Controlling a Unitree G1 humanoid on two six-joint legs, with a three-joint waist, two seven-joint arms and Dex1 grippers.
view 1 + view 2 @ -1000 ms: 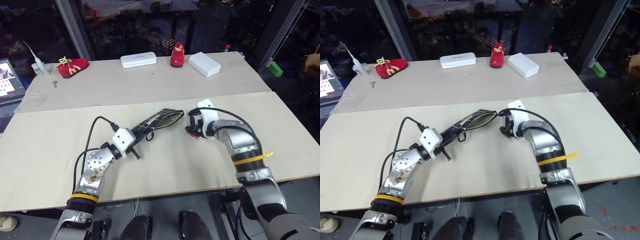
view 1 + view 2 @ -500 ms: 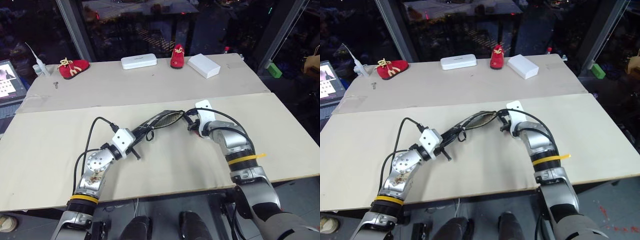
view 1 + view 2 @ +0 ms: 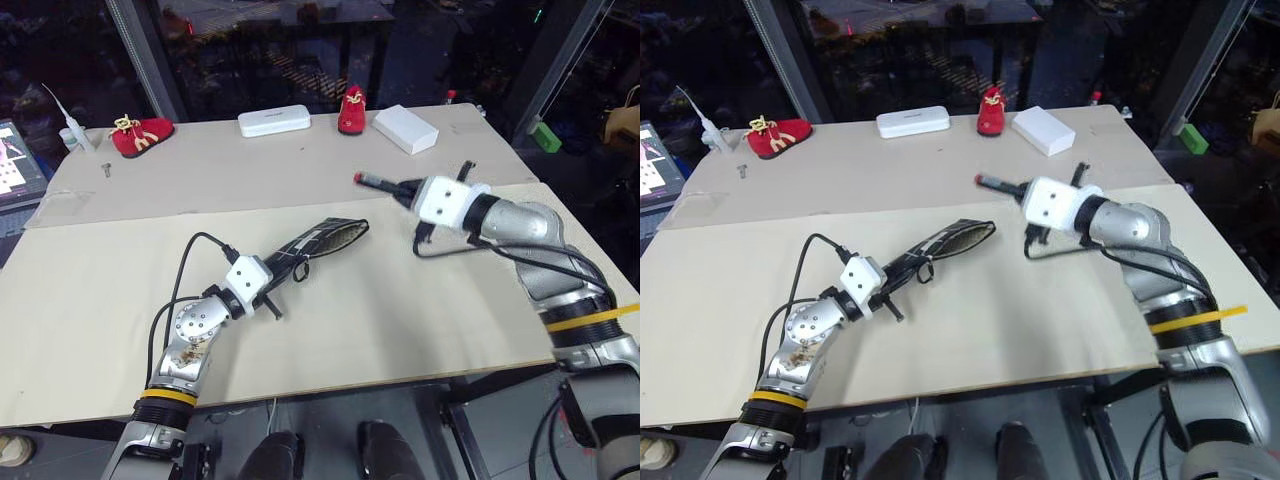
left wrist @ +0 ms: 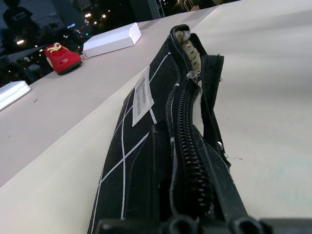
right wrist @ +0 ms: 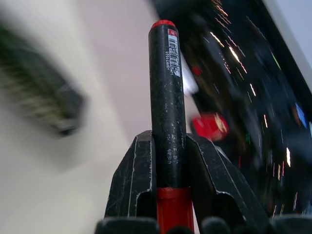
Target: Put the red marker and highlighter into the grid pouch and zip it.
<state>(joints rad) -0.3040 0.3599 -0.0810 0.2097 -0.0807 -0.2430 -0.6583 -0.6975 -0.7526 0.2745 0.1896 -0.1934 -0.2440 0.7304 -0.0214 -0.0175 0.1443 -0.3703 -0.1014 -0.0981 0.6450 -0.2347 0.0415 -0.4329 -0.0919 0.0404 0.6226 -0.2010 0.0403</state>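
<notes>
Red marker point(image 5: 165, 97) gripped in right hand point(image 3: 400, 187), lifted; grid pouch point(image 3: 325, 240) pinched open-mouthed by left hand point(image 3: 283, 268). Insertion, zipping remaining.

No wording can be read anywhere

The grid pouch point(image 4: 146, 161) carries a small white label point(image 4: 142, 95) with lines of fine dark print, too small to make out. The red marker point(image 5: 165, 97), clamped between the right gripper's point(image 5: 168, 180) fingers, bears a white sticker near its tip with a barcode and a tiny red patch beside it; the characters printed along the barcode are illegible. At the table's left edge a screen point(image 3: 18, 160) shows a grid of small dark marks and a picture, none of them readable
</notes>
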